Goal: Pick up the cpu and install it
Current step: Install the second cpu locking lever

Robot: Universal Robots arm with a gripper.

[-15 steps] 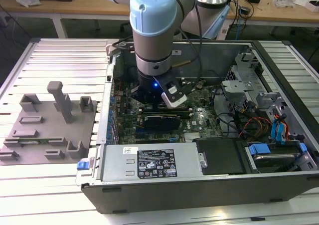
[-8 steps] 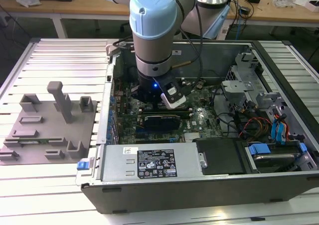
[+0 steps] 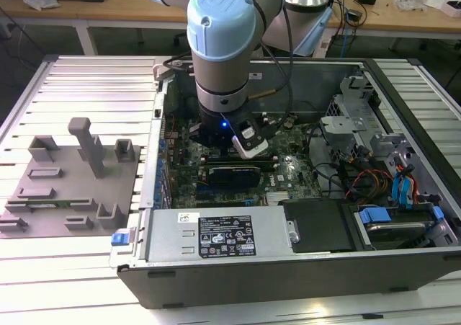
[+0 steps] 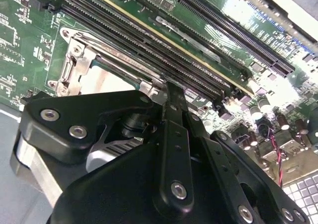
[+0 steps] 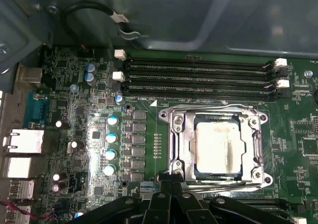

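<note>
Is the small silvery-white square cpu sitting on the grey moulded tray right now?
No. The small silvery-white square cpu lies inside the metal-rimmed socket frame on the green motherboard.

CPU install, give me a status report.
Gripper at the socket frame edge, fingers together. CPU seated in socket. Nothing in the way.

You could read little print: the black-and-white label (image 3: 225, 244) on the silver box (image 3: 167, 228) and most of the motherboard (image 5: 74, 90) lettering beside it were illegible.
</note>
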